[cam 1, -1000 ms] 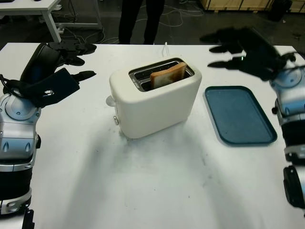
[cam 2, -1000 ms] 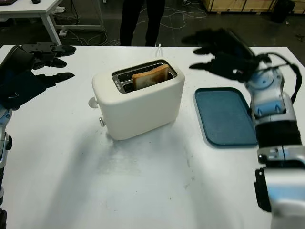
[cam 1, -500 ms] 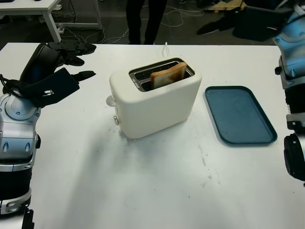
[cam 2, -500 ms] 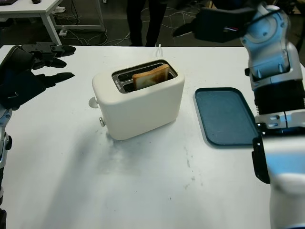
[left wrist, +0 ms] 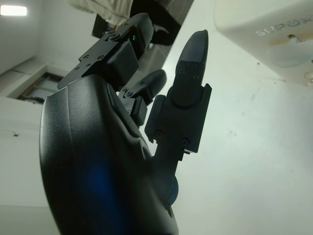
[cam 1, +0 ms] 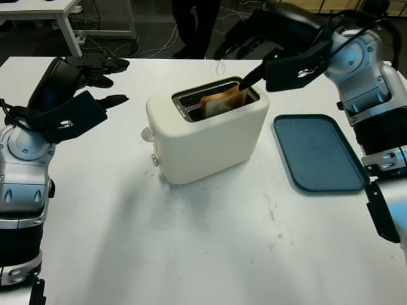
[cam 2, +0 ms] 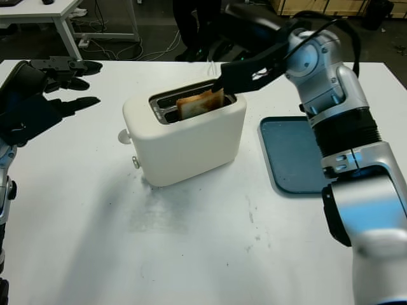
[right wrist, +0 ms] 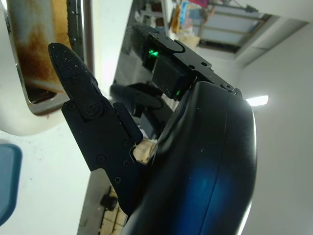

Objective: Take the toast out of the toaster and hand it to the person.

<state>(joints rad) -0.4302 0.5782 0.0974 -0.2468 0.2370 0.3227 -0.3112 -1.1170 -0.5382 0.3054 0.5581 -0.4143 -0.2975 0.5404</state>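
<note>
Now blue tray (cam 1: 321, 152) beside toaster (cam 1: 206, 136); right hand (cam 1: 267, 47) over toast (cam 1: 222, 101).

— Black three-finger hands, both: left hand (cam 1: 76, 95), right hand (cam 1: 280, 44). Glossy shells, blue sheen along the curve.

— Fingers (left wrist: 188, 93) matte, flat-sided, rounded at the tips, small screws sunk near the knuckles. Green light glowing on each hand's upper block.

— Forearms silver-grey, rounded joint housings with round caps, black bands between segments. Thin black cable looping beside the right forearm (cam 2: 324, 70).

— Person (cam 1: 194, 22) beyond the table: dark trousers, dark shoes.
</note>
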